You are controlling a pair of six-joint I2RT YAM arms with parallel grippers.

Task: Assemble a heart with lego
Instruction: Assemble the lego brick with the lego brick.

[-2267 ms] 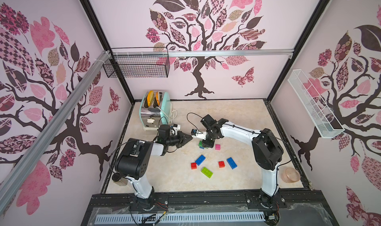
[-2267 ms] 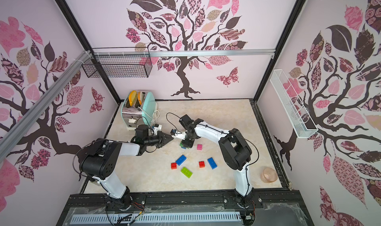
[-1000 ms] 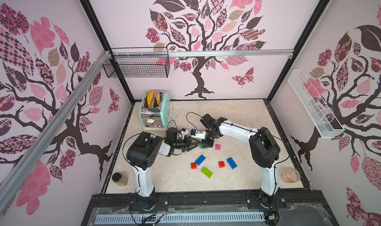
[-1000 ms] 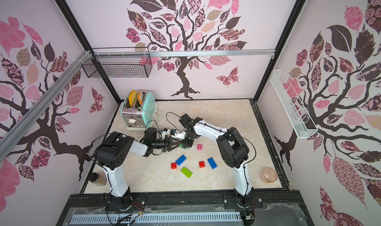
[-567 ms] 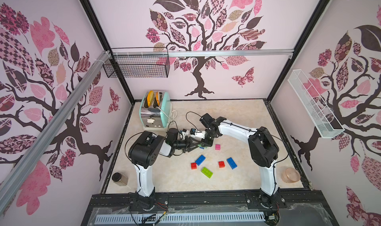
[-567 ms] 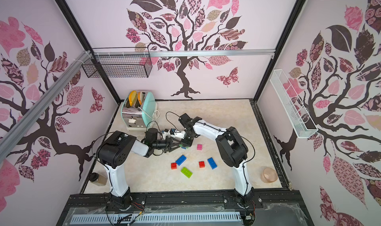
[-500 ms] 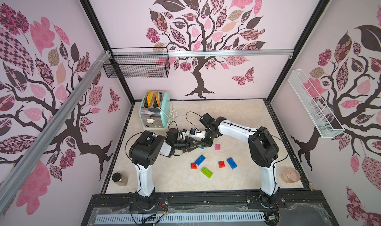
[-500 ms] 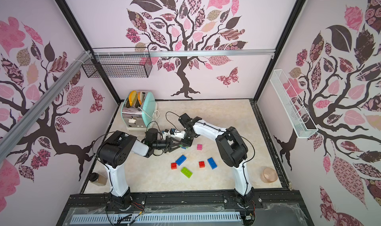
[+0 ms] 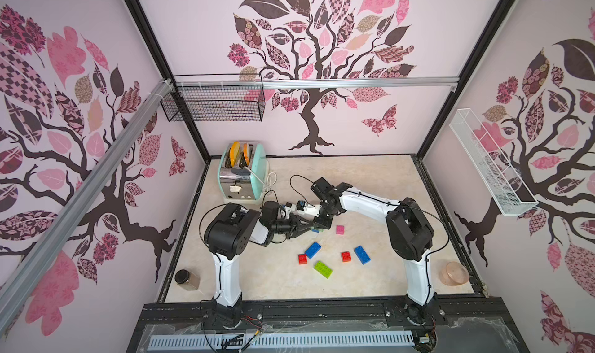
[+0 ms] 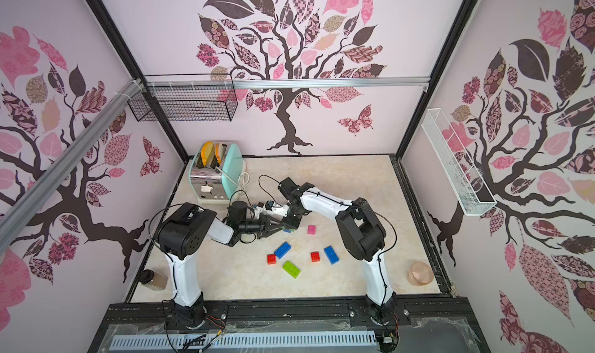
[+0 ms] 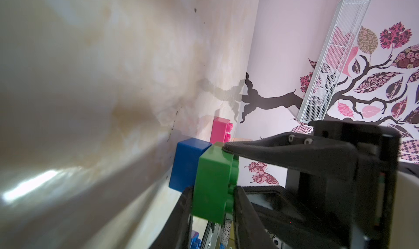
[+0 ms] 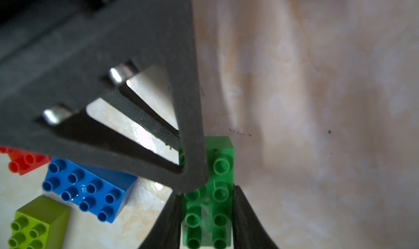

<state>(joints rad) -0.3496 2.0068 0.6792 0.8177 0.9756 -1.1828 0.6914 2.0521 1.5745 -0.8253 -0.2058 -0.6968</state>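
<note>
Has eased the left pincer [image 9: 313, 228] in and down to meet the right pincer [image 12: 207, 198], already close to it moments back. Has widened it from nearly shut moments ago to part open at the side of the green brick [image 12: 223, 166]. Clamps that same brick by its long sides in the right pincer, so grips it from one arm only so far, mid-counter. Shows a blue square [image 11: 187, 166] touching the green brick on its counter side; cannot tell whether seated on studs or merely pressed against. Reads as an early join, with most of the build still to do. Leaves the pink square [image 9: 340, 229] just beside, and nearer the robot's base the long blues [image 9: 313, 249], reds [image 9: 302, 258] and lime [image 9: 323, 268], all loose.

For room: open counter beyond and to the right of the pincers. Toaster [image 9: 244, 174] near the left arm, far left corner. Loose bricks near on the base side, so calls for a straight lift before any crossing. Hardly any gap between the pincers over the brick; calls for care in withdrawing either.
</note>
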